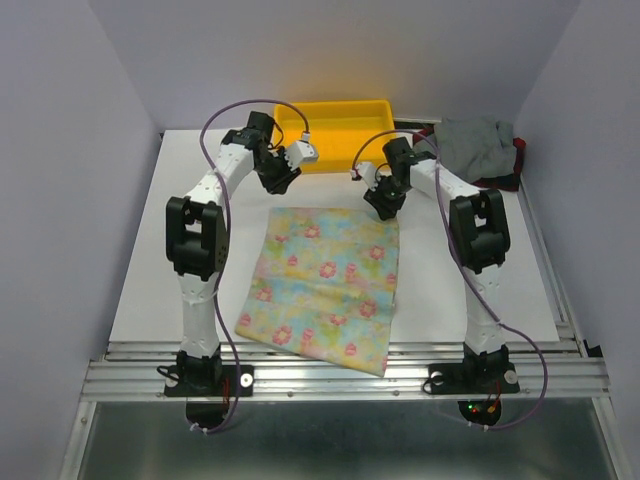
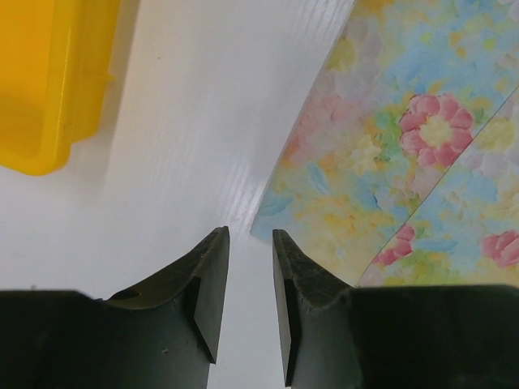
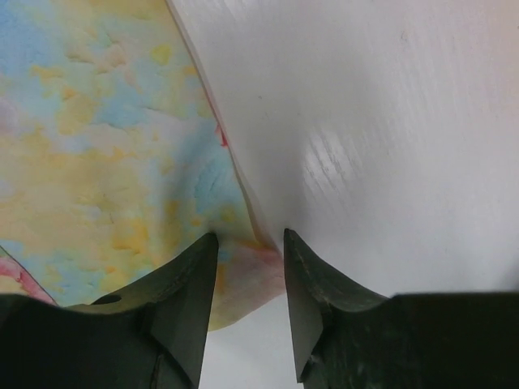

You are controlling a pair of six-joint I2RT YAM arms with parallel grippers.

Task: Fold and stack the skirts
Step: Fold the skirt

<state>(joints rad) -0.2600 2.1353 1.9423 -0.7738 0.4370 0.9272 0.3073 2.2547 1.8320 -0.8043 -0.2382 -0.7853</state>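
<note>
The pastel floral skirt (image 1: 325,285) lies spread flat on the white table (image 1: 140,290). My left gripper (image 1: 283,186) is open just off its far left corner; in the left wrist view (image 2: 250,235) the tip of the skirt's corner shows between the jaws, beside the right finger. My right gripper (image 1: 385,206) is open at the far right corner; in the right wrist view (image 3: 250,239) the skirt's corner (image 3: 97,146) lies between the jaws, not pinched. The grey skirt (image 1: 475,145) is crumpled at the back right on top of the red-and-black plaid skirt (image 1: 517,160), which is mostly hidden.
A yellow plastic tray (image 1: 335,120) stands at the back middle between the two arms, and also shows in the left wrist view (image 2: 40,81). Purple walls close in the table on three sides. A metal rail runs along the near edge.
</note>
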